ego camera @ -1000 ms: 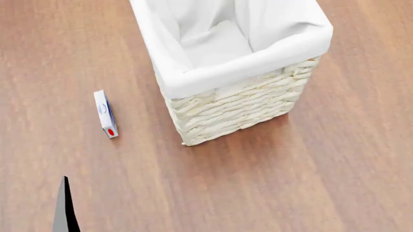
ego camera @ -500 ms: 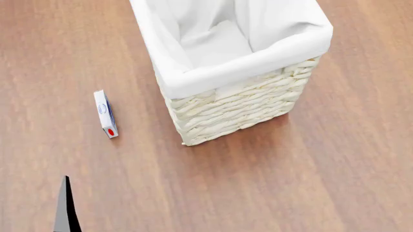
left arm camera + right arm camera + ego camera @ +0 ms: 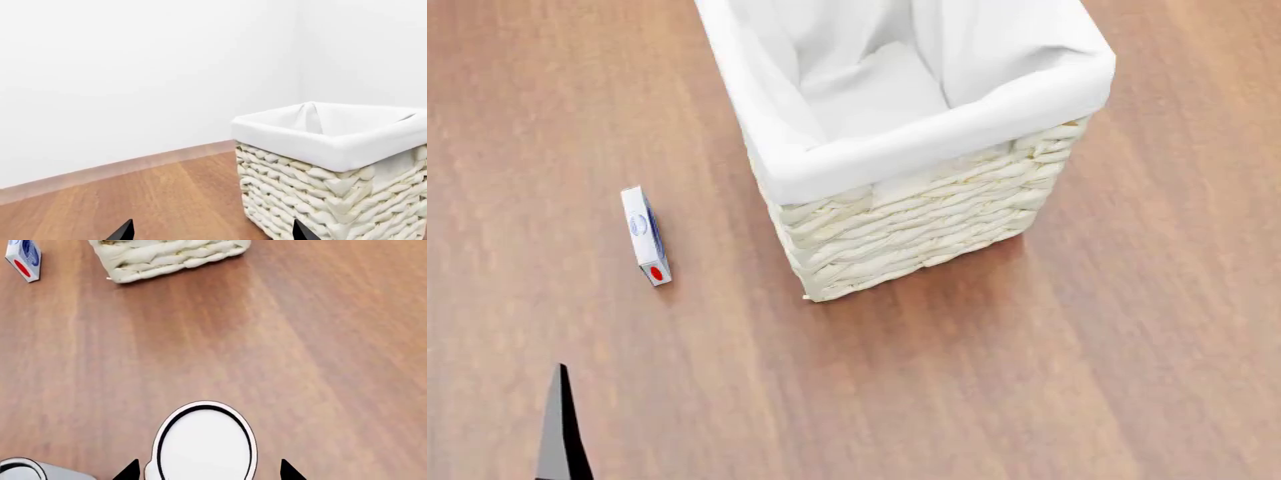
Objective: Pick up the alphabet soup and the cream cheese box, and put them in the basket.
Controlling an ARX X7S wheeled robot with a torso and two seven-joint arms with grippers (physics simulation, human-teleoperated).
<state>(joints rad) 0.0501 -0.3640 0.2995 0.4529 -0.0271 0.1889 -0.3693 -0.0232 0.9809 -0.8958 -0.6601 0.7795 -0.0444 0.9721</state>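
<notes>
Your left pincer (image 3: pixel 210 234) showed only two dark fingertips (image 3: pixel 122 231), spread well apart. Your right pincer (image 3: pixel 207 471) likewise showed two tips, apart. A dark sliver of left arm (image 3: pixel 561 432) poked into head view.

Large rectangular cream-white woven wicker basket (image 3: pixel 934 235) with white cloth liner folded over its rim, standing on brown wood-grain floor (image 3: pixel 1068 380). Small thin white cream cheese box (image 3: pixel 645 236), blue oval logo, red spot, lying apart at the basket's left. Dark pointed part (image 3: pixel 561 430) at lower edge, unidentifiable.
</notes>
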